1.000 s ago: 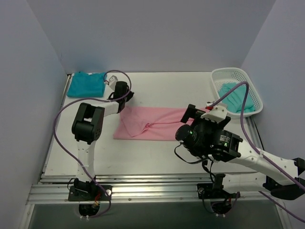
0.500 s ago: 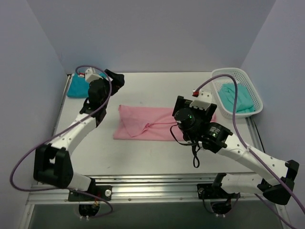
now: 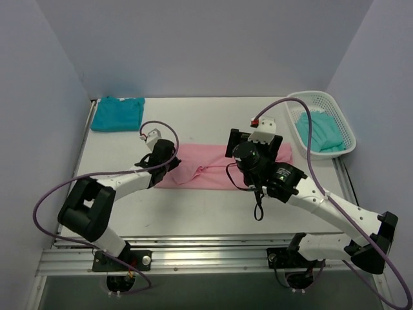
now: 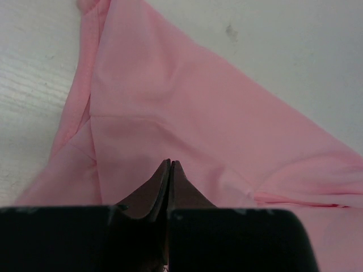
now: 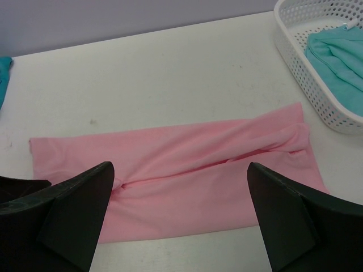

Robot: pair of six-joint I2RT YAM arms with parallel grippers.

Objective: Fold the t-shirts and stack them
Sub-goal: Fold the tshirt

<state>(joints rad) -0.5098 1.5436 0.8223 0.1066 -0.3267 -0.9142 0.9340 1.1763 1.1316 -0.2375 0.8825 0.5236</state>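
- Over at the left end of the pink t-shirt [image 3: 200, 169], what's the left gripper [image 4: 171, 167] up to? Can't make it out from the top cam.
- Its fingers are pressed tight together, with the tips right down at the pink cloth near a seam. The wrist cam doesn't show whether any fabric is pinched between them, so can't tell if it actually has hold of the shirt.
- Ok. And the shirt itself?
- It lies flat on the white table [image 3: 206, 116], folded into a long band running left to right, with a crease bunched up along its middle.
- And the right gripper [image 5: 178, 170]?
- That one hangs above the right half of the pink shirt, fingers spread wide apart, with the cloth showing in the gap below them. It's not touching the shirt as far as its wrist cam shows.
- Where are the other two shirts?
- So the deep teal t-shirt [image 3: 117, 113] sits folded well off to the far left of the pink one, back in the table corner. Then the mint-teal t-shirt [image 3: 321, 132] is crumpled inside the white mesh basket [image 3: 310, 97], which stands just past the pink shirt's right end, a bit further back.
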